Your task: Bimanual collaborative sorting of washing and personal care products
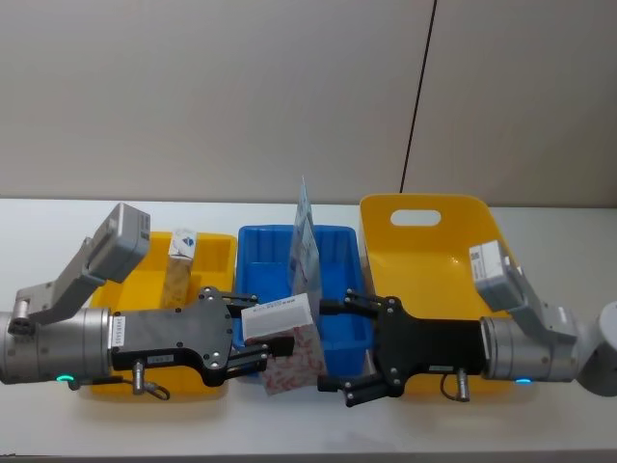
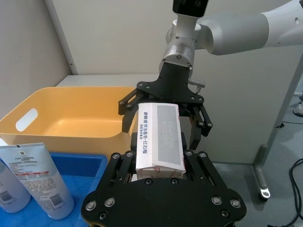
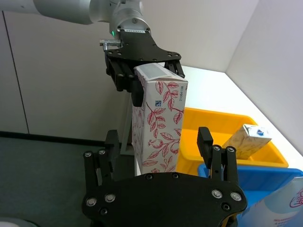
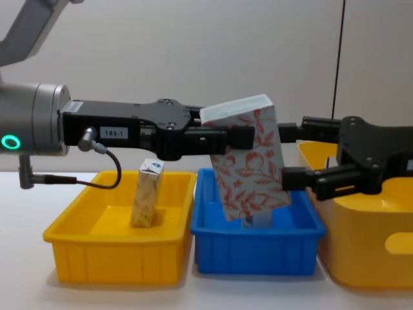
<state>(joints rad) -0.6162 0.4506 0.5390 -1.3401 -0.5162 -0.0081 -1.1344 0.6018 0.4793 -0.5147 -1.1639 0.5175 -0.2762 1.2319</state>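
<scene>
Tilted white box (image 4: pixel 248 161), red-orange floral print

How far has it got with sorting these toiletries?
Looks done: a cream carton stands in the small yellow bin, and light-blue tubes stand in the blue bin. In hand: the left tool grips the white floral box above the blue bin, with the right tool open around it, likely a handover. Left: that box is not yet in any bin; perhaps the large yellow bin.
</scene>
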